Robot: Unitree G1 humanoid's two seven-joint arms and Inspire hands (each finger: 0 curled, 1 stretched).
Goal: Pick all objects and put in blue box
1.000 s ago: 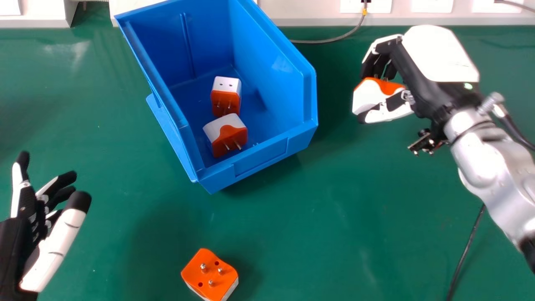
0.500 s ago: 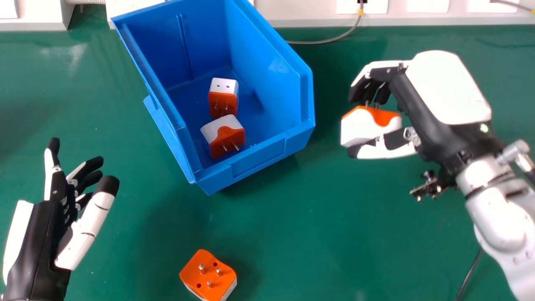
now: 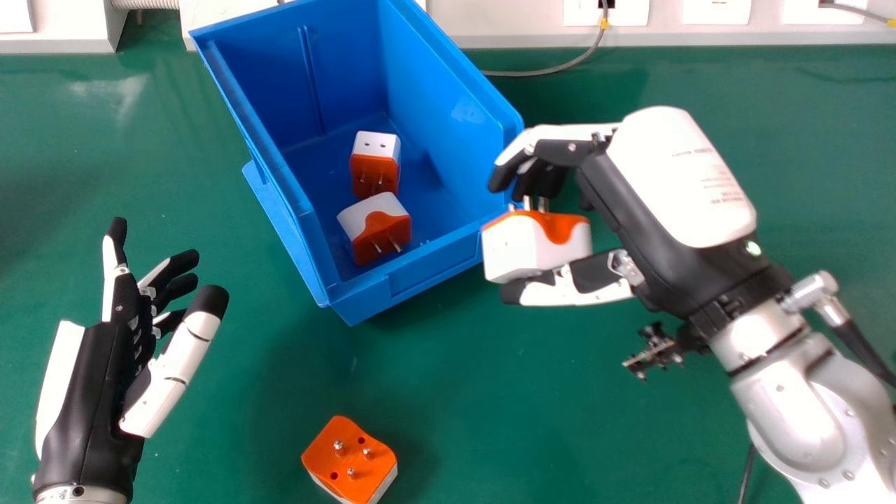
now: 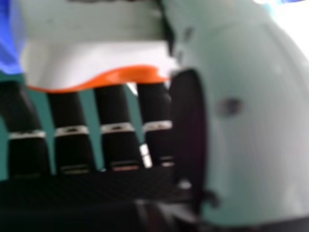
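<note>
silver forearm (image 3: pixel 798 406) with small screws, black cable (image 3: pixel 864 350), black and white hands (image 3: pixel 665 175)

The right hand (image 3: pixel 630 192) and held adapter (image 3: pixel 514 248) hide a corner of the blue box (image 3: pixel 427 262) beside them; its far rim is cropped.

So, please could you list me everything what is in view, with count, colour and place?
box: one, blue, on table
plug adapters: four, orange and white; two inside box, one in right hand, one on table near the view's bottom edge
table: one, green, beneath everything
wall plates: at least three, white, back right
grey cables: two, at back
dark cable: one, lower right
left hand: one, black and white, left side
right hand: one, black and white, right of box
</note>
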